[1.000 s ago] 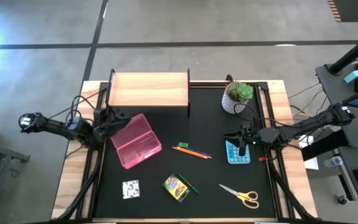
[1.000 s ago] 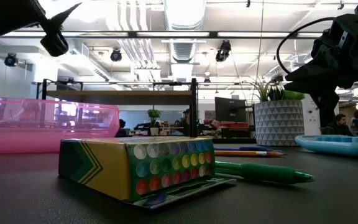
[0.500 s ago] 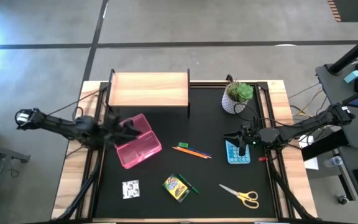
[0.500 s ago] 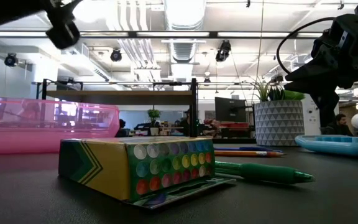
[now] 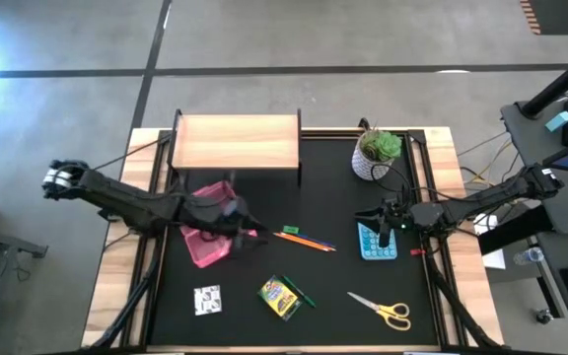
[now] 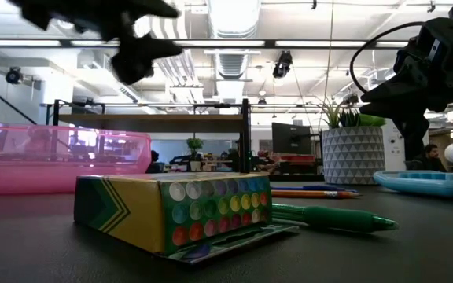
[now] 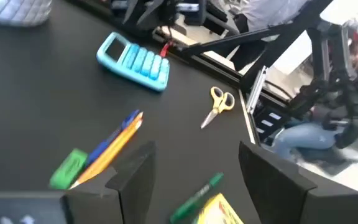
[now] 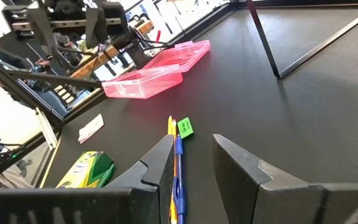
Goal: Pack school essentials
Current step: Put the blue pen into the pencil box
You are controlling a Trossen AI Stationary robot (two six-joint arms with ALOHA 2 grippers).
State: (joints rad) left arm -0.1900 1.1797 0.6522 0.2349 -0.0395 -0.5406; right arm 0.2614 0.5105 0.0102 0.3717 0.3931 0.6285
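Open black mat [image 5: 264, 202] between the wooden shelf [image 5: 236, 143] and the pencils [image 5: 307, 240]; another bare strip between crayon box [image 5: 280, 297] and scissors [image 5: 383, 311]. Blocked on one side by the pink case [image 5: 205, 247] under the left arm, on the other by plant [image 5: 377, 155] and calculator [image 5: 375, 243].

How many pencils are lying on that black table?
2, it seems: two orange pencils and a blue pen lie side by side mid-table, beside a small green eraser. A third may hide between them.
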